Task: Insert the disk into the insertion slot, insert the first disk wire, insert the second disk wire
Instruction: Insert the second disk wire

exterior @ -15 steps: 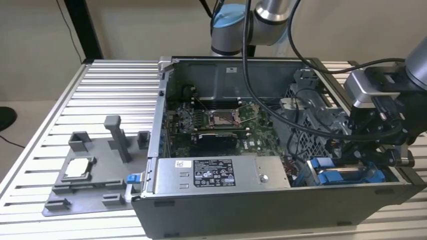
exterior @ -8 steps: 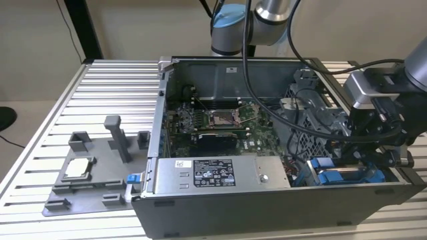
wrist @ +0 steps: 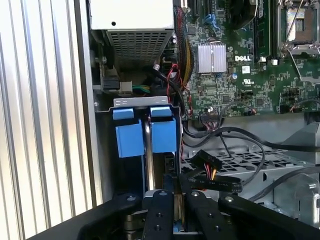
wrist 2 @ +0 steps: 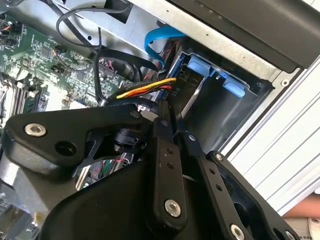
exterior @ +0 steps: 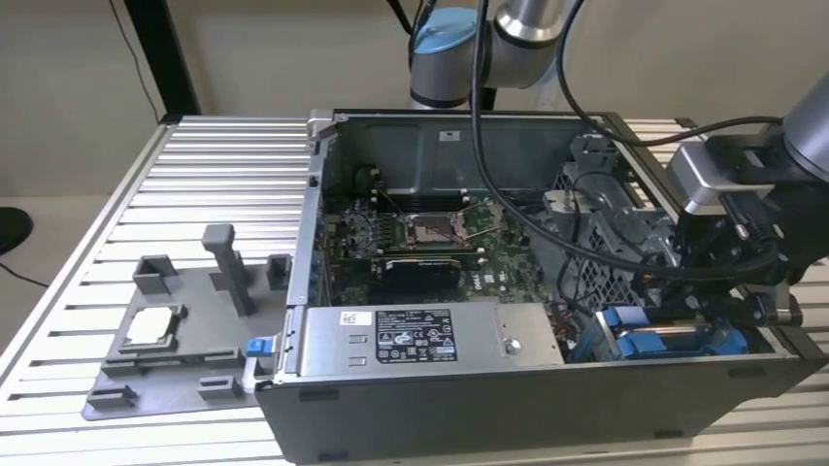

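The gripper [exterior: 725,291] hangs over the near corner of the open computer case [exterior: 453,408] at the exterior view's right, fingers [wrist: 165,210] drawn close together around a thin metal edge. The disk [wrist: 147,135] sits upright in the insertion slot [wrist: 105,150], blue tabs showing, just beside the power supply [exterior: 414,335]. Black wires [wrist: 215,167] lie close by.

The disk [exterior: 674,342], in its blue carrier, sits in the insertion slot [wrist: 145,145].
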`<action>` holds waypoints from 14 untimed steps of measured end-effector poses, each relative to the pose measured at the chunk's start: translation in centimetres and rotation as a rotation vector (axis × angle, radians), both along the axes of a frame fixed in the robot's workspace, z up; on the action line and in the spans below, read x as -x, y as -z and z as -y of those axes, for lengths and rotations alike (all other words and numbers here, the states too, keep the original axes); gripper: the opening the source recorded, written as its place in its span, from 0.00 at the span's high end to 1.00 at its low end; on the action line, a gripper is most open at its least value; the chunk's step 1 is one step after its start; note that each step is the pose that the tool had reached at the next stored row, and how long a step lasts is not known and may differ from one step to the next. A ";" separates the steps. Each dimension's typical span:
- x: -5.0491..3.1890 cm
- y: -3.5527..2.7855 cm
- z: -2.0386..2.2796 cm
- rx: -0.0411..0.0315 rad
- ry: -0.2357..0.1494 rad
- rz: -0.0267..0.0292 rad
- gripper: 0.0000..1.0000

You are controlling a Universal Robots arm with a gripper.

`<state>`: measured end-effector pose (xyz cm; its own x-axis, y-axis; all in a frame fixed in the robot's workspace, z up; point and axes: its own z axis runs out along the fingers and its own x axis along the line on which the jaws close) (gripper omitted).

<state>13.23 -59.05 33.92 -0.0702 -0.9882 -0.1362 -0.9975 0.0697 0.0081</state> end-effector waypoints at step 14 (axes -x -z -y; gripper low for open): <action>0.01 0.55 0.00 -0.0001 -0.005 0.0002 1.00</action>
<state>13.23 -59.05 33.38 -0.0652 -0.9885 -0.1363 -0.9979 0.0647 0.0079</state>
